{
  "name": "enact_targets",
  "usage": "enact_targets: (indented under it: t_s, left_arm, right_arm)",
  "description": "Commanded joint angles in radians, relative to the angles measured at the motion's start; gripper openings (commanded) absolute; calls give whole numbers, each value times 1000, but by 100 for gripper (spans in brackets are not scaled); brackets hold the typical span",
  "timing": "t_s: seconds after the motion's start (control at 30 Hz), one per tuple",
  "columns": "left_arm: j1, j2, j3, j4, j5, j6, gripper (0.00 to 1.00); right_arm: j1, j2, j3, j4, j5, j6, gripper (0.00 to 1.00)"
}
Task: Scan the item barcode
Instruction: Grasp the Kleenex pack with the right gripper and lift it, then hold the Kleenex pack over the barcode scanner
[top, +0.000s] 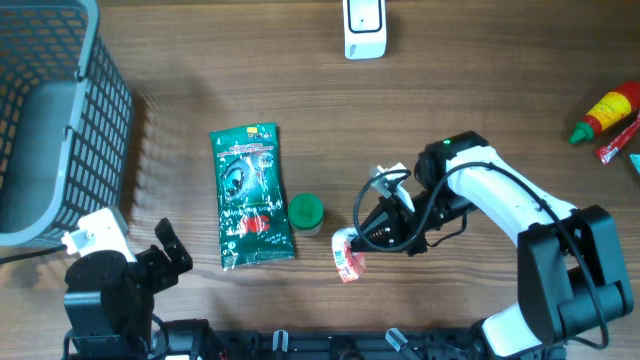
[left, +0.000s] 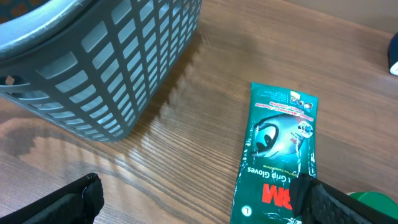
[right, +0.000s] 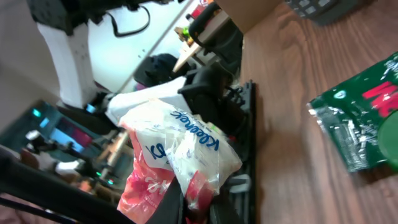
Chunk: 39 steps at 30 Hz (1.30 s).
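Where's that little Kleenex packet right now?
In the overhead view, the Kleenex packet is pinched in the right hand, low in the frame, just right of the round green lid.

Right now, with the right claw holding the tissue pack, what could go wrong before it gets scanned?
The tissue pack is soft and bunched in the right claw, so it may slip.
No barcode shows in any view; it could be creased or facing away from the white device at the far edge.
The green cap and glove packet lie close by; a low swing could knock them.
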<state>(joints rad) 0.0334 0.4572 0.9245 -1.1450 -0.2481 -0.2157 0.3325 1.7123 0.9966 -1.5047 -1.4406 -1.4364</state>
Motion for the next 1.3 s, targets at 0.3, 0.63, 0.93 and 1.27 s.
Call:
enact_targets:
  t_s: [0.3,0.63,0.93,1.27]
  left_arm:
    - [-5,-2,3,3,5,2,100]
    - [-5,-2,3,3,5,2,100]
    - [-5,-2,3,3,5,2,100]
    - [-5,-2,3,3,5,2,100]
  right_arm:
    - [2,-13,14,964,467,1211,4]
    - [-10,-13,120,1089,996,1308,4]
    - [-9,-13,221,1302,1335,1182,4]
    - [-10,42,223,1600,1532,1004,4]
